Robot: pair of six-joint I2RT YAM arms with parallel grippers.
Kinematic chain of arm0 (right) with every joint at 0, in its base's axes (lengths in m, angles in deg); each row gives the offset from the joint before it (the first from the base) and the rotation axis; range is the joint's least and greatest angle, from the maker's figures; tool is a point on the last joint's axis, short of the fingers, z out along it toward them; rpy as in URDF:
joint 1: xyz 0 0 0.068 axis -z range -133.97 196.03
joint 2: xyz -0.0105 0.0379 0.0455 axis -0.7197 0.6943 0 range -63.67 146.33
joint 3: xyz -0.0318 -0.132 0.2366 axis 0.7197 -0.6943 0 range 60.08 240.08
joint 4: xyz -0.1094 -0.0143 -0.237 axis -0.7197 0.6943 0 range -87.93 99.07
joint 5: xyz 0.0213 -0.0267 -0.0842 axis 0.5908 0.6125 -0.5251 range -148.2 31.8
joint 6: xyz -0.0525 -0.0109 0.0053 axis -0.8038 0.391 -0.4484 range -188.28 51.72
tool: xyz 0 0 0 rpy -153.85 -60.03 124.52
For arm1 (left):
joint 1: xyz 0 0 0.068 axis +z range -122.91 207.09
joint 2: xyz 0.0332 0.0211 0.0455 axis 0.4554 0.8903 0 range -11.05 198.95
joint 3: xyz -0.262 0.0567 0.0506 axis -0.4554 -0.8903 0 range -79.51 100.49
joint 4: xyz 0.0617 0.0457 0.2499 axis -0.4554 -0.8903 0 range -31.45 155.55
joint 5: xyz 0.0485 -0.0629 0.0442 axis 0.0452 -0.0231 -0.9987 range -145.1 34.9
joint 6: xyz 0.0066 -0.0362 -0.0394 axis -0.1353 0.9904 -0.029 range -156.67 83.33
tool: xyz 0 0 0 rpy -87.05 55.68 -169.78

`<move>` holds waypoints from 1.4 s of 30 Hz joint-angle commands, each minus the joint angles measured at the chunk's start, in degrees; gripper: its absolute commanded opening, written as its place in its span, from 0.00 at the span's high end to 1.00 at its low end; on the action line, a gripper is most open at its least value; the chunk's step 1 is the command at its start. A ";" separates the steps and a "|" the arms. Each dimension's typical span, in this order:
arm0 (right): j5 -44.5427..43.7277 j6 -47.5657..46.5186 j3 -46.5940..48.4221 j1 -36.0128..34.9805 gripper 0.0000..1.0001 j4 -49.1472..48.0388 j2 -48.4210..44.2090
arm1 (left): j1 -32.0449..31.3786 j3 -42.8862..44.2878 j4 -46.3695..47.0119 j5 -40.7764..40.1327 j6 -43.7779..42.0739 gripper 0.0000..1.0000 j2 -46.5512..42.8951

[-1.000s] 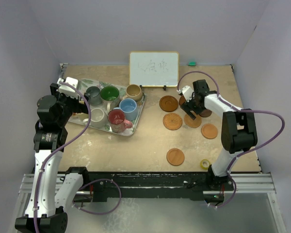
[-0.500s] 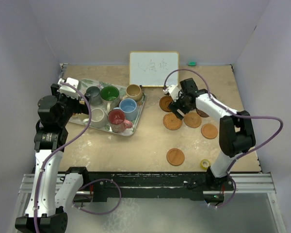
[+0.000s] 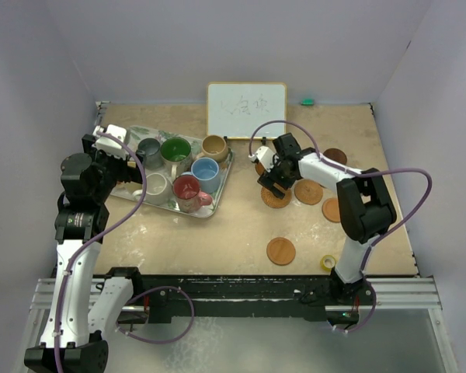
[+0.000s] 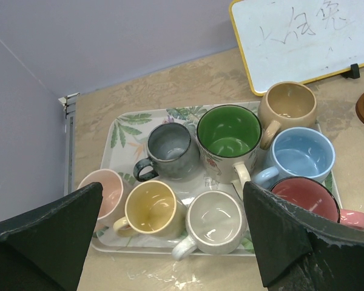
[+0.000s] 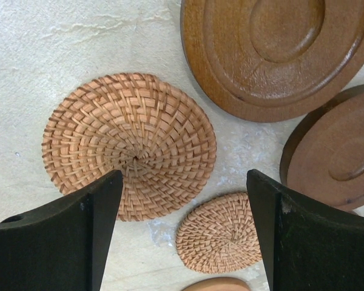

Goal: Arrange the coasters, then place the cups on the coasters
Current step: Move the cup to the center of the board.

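Hovering, right hand (image 3: 270, 180) apart, over woven coaster (image 5: 128, 145) at three o'clock, likely to pull it from the crowd. Poised, left hand (image 4: 170, 200) apart, above cups (image 4: 229, 130) parked on tray (image 4: 124, 130) at ten o'clock.

The whiteboard (image 4: 303, 42) runs off the top edge, and the fingers (image 4: 279, 242) half hide the red mug (image 4: 309, 200).

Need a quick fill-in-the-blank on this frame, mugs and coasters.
1. The red mug stands on the leaf-patterned ____.
2. The green mug stands between the grey mug and the ____ one.
3. The right gripper hangs ____ over the larger woven coaster.
Missing words: tray; tan; open.
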 commanded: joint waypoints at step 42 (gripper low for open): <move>-4.84 1.60 12.21 -0.37 0.17 1.07 10.70 | 0.63 -0.10 2.17 1.25 -0.72 0.05 -0.71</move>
